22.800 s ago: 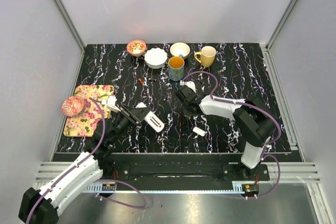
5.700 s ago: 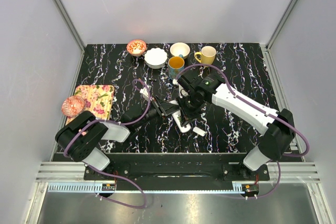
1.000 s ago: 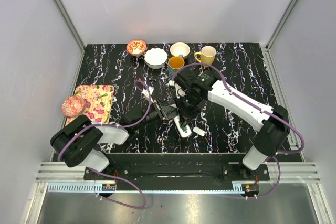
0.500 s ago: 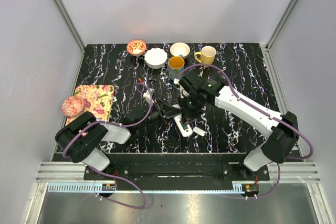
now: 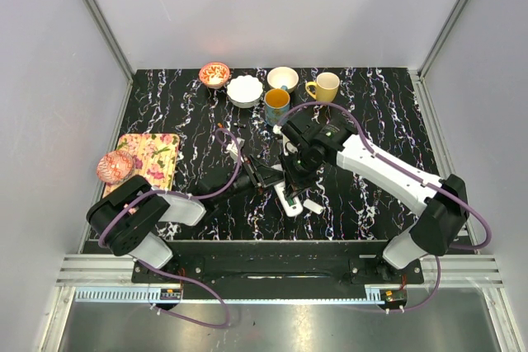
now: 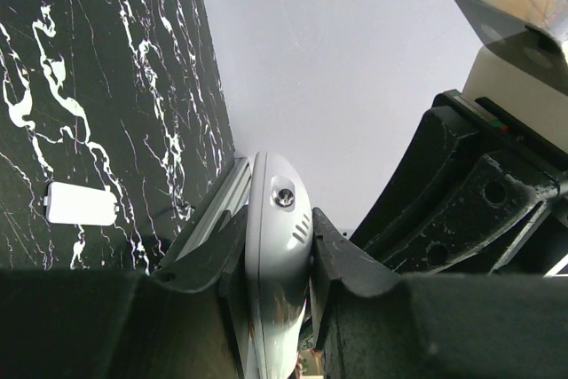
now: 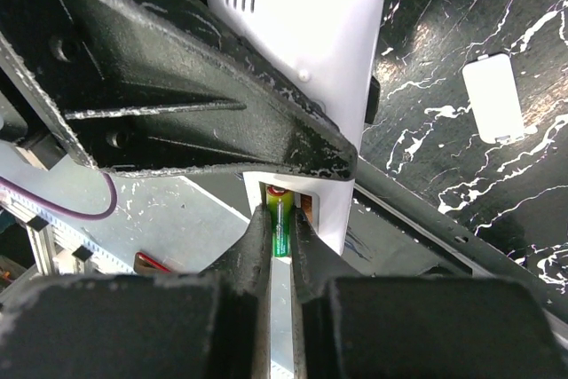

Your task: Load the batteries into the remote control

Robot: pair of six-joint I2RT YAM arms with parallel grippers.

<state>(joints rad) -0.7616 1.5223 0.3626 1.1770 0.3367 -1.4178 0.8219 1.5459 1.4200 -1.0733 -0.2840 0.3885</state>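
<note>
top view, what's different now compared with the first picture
The left gripper, shut on the remote, carried it right, toward the middle. The right gripper swung over it and now pinches a green battery at its open slot. The small white cover, mugs and bowls stayed put.

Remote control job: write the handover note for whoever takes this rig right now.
Left pincer: shut on the remote control, at mid-table.
Right pincer: shut on a green battery, its end at the remote's open slot.
Small white cover: flat on the table, beside the remote and not touching it.
Done: remote gripped, battery brought to the slot.
Left: seat this battery. Whether another is already inside cannot be told. The cover probably goes on last.
</note>
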